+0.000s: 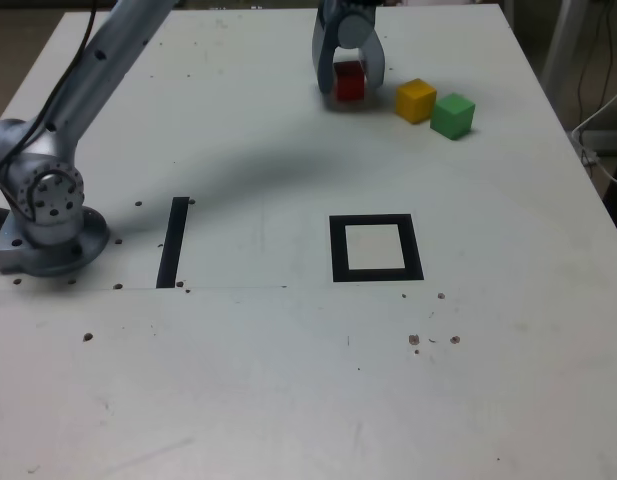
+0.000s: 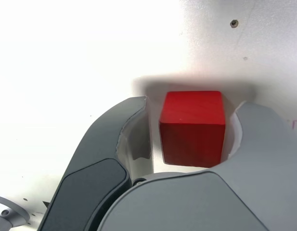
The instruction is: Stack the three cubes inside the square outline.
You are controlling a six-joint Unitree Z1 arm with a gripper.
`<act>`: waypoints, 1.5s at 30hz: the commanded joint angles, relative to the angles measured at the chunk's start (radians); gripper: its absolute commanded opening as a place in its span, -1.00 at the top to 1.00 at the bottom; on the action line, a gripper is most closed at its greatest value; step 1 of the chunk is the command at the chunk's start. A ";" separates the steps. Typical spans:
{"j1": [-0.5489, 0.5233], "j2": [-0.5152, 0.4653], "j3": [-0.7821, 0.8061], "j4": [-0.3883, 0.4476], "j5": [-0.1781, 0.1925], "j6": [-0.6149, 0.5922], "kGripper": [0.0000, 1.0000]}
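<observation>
Fingers (image 1: 323, 72) are seen in the exterior view parted around the red cube (image 1: 350, 88), which rests on the table (image 1: 238, 350) between their tips. Just beyond them, towards the exterior view's right, the yellow cube (image 1: 416, 101) is found, with the green cube (image 1: 453, 116) on its far side from the fingers. The square outline (image 1: 340, 250) lies well apart from the fingertips, towards the bottom of that view, and no cube is contained in it. If the fingers were swung or spread towards the exterior view's right at this height, the yellow cube could be knocked into the green one — little room is left there.

In the wrist view the fingers are shown open, with nothing gripped. The red cube is flanked by both, but unevenly: a clear gap is left at the darker finger, while the paler one is almost met by the cube's side. From this offset the likeliest trouble arises — as the fingers are closed, the cube may be pushed sideways or twisted by the nearer finger before the other is reached, and a skewed grip would be carried into the stack. Should the tips be too high, only the upper part would be pinched, and the cube could be tipped or dropped on the lift.
</observation>
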State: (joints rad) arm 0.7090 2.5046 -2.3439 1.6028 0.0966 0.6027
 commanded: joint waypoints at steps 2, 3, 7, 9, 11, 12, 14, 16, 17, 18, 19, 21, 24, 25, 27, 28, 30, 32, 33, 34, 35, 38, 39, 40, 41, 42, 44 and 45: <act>0.000 -0.001 0.000 0.034 0.002 0.002 0.36; 0.000 -0.001 0.000 0.034 0.002 0.002 0.36; 0.000 -0.011 0.007 0.034 0.005 0.003 0.36; 0.000 -0.021 0.014 0.034 0.007 0.003 0.36; -0.002 -0.037 0.024 0.034 0.008 0.003 0.36; -0.004 -0.047 0.031 0.034 0.008 0.003 0.36; -0.009 -0.072 0.051 0.034 0.008 0.001 0.36; -0.018 -0.105 0.080 0.034 0.007 -0.005 0.36; -0.023 -0.123 0.098 0.034 0.006 -0.010 0.36; -0.030 -0.142 0.118 0.033 0.004 -0.015 0.36; -0.037 -0.162 0.139 0.033 0.002 -0.021 0.36; -0.057 -0.208 0.191 0.032 -0.007 -0.038 0.36; -0.092 -0.262 0.260 0.029 -0.018 -0.066 0.35; -0.107 -0.280 0.285 0.025 -0.020 -0.078 0.35; -0.139 -0.315 0.339 0.011 -0.022 -0.107 0.35; -0.156 -0.335 0.368 0.000 -0.023 -0.123 0.35; -0.192 -0.374 0.429 -0.026 -0.027 -0.154 0.35; -0.228 -0.412 0.485 -0.054 -0.035 -0.181 0.35; -0.247 -0.430 0.510 -0.067 -0.041 -0.193 0.35; -0.265 -0.447 0.532 -0.078 -0.047 -0.206 0.35; -0.284 -0.462 0.550 -0.088 -0.053 -0.217 0.35; -0.347 -0.501 0.600 -0.117 -0.073 -0.257 0.35; -0.365 -0.510 0.615 -0.128 -0.079 -0.269 0.35; -0.383 -0.518 0.631 -0.139 -0.087 -0.282 0.35; -0.401 -0.525 0.646 -0.151 -0.094 -0.294 0.35; -0.419 -0.531 0.661 -0.163 -0.101 -0.307 0.35; -0.455 -0.537 0.684 -0.184 -0.115 -0.334 0.35; -0.473 -0.539 0.693 -0.193 -0.121 -0.347 0.35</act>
State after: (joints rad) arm 0.2638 1.9736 -1.6617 1.4249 -0.0160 0.2734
